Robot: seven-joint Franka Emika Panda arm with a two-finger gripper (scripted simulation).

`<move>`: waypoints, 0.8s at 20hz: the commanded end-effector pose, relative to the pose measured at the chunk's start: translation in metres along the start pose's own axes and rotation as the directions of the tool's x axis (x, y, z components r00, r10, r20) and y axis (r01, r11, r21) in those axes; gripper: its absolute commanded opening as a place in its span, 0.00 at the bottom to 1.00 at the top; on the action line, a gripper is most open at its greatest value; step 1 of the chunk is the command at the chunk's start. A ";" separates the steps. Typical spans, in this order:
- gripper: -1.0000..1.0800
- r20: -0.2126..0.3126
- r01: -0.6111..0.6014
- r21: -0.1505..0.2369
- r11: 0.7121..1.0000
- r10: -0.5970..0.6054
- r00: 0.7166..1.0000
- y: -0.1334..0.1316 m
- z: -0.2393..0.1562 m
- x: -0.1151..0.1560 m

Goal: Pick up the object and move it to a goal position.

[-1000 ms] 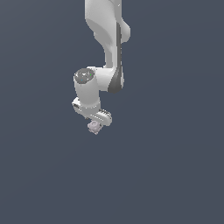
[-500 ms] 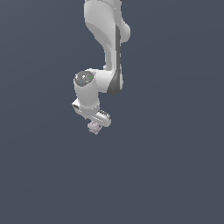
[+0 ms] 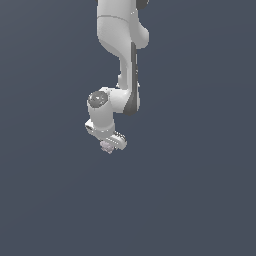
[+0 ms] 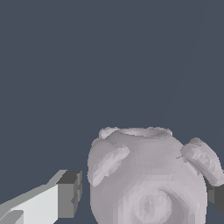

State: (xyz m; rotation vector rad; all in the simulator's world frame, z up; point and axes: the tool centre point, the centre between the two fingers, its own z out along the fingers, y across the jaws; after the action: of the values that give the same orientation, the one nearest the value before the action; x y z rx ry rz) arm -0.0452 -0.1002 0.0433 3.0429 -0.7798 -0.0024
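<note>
A: where's the object (image 4: 151, 179) sitting rel. to the gripper (image 3: 111, 145)?

B: right between the fingers (image 4: 65, 194), directly under the wrist. Lumpy, roughly round, so no real long axis. Still on the ground in the exterior view.

A: jaws?

B: narrowed around it. One pad is showing a thin gap, the far one is touching a knob. Reading it as not gripped yet, not 100% sure.

A: goal?

B: no marker showing, can't tell direction.

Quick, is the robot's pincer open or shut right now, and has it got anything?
Pincer: the small lumpy pinkish-grey object sits between its fingers, but whether they actually clamp it cannot be told.
</note>
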 end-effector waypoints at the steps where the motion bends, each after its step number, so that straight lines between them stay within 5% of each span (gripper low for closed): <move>1: 0.96 -0.001 0.000 0.001 1.000 0.000 1.000 0.000 0.004 0.001; 2: 0.96 -0.001 0.000 0.001 1.000 0.000 1.000 0.000 0.004 0.001; 3: 0.00 -0.001 0.000 0.001 1.000 0.000 1.000 0.000 0.004 0.001; 16: 0.00 -0.002 0.000 0.001 1.000 0.000 1.000 0.001 0.000 0.002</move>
State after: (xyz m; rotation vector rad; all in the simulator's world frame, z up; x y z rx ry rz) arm -0.0444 -0.1004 0.0413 3.0439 -0.7794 -0.0001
